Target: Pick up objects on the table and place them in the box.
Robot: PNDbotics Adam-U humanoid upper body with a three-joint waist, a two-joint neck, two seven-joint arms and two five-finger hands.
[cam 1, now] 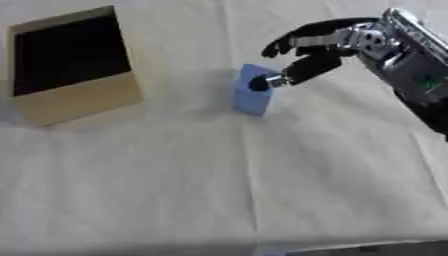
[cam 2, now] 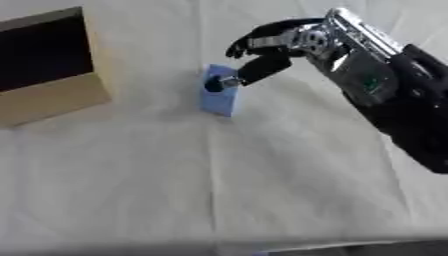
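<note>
Black right hand (cam 1: 319,50) | fingers curled, thumb above blue block (cam 1: 253,97)

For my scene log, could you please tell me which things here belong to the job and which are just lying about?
Job: upright light-blue rectangular block; open tan cardboard box with dark inside; right hand, thumb above the block.
Lying about: only the cream tablecloth.

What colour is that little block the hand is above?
Light blue; the block shows best in the left eye view, with the right hand above it.
</note>
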